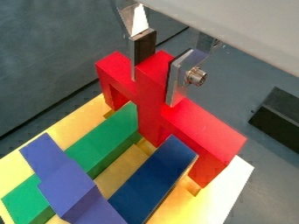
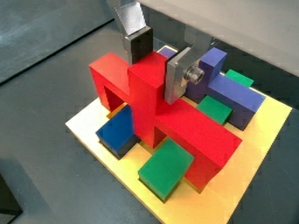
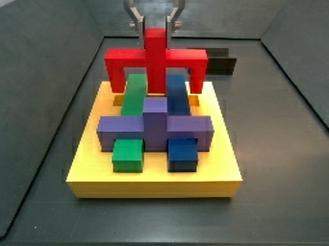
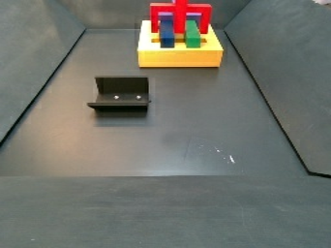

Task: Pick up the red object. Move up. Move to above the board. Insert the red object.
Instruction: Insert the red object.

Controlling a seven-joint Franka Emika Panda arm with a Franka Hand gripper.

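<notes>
Gripper (image 1: pixel 162 63) is clamping the red object's (image 1: pixel 176 122) stub, w/ board (image 3: pixel 154 175) right below; looks rigid, light, prob slippery.

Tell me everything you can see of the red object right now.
The red object is a bright, matte red bridge: a crossbar with two legs and an upright central stub. It is held upright just above the far end of the board, legs straddling the green and blue blocks. The gripper clamps its stub from above. It is not yet seated.
</notes>
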